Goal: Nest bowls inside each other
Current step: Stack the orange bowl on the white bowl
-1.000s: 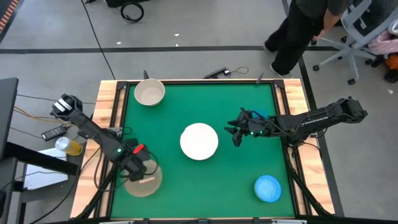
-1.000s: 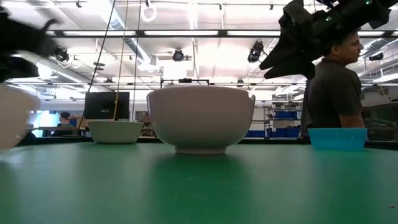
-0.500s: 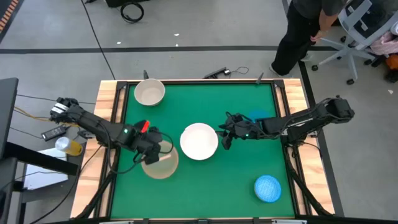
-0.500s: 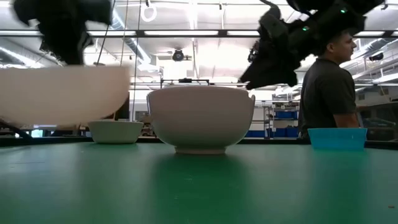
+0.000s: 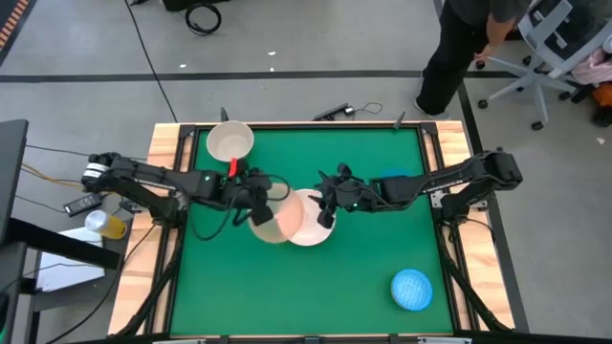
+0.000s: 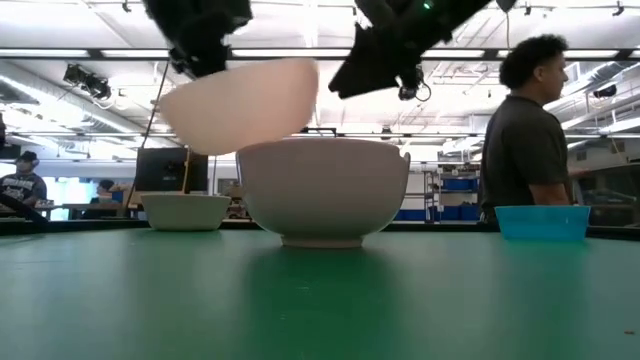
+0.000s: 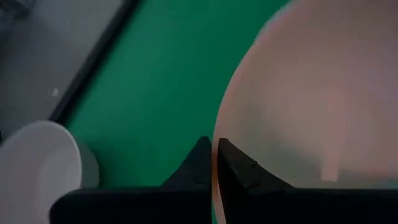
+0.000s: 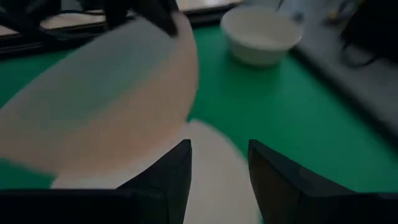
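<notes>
The tan-orange bowl [image 5: 271, 219] hangs tilted over the large white bowl's [image 5: 311, 223] near rim, mid-tabletop [image 5: 363, 277]. The left tool [image 5: 256, 189], reaching in from the left edge, is clamped on its rim. The right tool [image 5: 326, 204], fingers apart, hovers above the white bowl's opposite side. No readable writing shows.

The left arm is reaching in from the worktop's left edge toward its middle, its left end effector [image 5: 256, 194] hanging above the surface with fingers [image 7: 202, 163] pinching together on a bowl rim. The right arm is stretching in from the right edge, nearly straight, its right end effector [image 5: 327, 203] facing the left one, close by, fingers [image 8: 168, 171] standing apart and gripping nothing.
</notes>
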Controlling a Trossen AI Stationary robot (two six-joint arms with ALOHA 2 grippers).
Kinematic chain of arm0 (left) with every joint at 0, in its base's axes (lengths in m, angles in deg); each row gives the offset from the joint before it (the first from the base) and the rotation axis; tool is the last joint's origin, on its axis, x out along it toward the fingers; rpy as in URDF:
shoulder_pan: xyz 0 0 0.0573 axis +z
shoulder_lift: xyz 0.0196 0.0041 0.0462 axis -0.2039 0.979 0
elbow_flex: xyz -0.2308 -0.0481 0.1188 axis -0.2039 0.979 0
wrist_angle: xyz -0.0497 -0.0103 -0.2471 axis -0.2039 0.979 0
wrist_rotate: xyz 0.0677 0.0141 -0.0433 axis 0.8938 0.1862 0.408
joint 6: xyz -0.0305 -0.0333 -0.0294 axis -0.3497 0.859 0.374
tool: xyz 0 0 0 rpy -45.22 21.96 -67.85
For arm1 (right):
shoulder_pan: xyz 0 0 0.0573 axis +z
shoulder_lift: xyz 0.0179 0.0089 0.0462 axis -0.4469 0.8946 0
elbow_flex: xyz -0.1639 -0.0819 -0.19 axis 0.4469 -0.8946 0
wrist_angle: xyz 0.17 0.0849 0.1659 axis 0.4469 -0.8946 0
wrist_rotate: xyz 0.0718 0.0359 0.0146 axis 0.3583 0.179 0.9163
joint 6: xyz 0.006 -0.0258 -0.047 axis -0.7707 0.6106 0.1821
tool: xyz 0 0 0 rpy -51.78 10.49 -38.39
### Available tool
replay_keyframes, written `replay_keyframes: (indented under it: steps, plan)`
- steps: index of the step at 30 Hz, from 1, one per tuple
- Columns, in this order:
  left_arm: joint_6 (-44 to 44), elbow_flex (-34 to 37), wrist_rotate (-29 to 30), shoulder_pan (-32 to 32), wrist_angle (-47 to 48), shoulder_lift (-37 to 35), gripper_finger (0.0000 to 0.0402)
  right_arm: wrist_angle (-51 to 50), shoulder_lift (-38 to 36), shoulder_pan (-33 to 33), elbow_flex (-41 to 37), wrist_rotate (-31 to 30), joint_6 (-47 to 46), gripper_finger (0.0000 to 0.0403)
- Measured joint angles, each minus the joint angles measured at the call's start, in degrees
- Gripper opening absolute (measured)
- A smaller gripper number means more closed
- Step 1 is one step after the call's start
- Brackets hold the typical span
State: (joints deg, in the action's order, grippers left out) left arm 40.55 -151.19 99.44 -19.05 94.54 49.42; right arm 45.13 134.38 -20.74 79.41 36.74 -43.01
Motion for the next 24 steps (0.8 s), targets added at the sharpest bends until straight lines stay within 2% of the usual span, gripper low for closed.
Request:
replay_keyframes:
  steps: [4,8,13,17,19,21,24]
  plan:
    - [-3.7,0.0,2.9,1.7,-8.8,1.0,0.0011,-2.3,0.6,0.0,3.9,-9.3,5.0,0.0162]
    - [-7.9,0.1,3.1,3.1,-15.6,1.4,0.0011,-2.5,-0.1,0.0,5.8,-12.8,8.0,0.0162]
    - [-7.7,0.1,3.2,4.3,-17.0,3.1,0.0011,-1.6,-0.4,0.0,6.8,-14.8,11.8,0.0162]
    - [-6.9,0.1,3.2,4.5,-17.1,5.8,0.0011,1.0,-1.0,0.0,6.9,-22.3,24.0,0.0162]
    - [-6.3,0.1,3.1,4.2,-17.2,7.1,0.0011,1.1,-1.1,0.0,6.9,-25.4,26.4,0.0162]
    - [-6.0,0.1,2.9,4.0,-17.6,8.0,0.0011,1.0,-1.1,0.0,6.9,-23.3,26.1,0.0162]
    - [-5.9,0.1,3.0,4.1,-18.3,8.9,0.0011,0.8,-0.9,0.8,6.9,-16.0,24.5,0.0162]
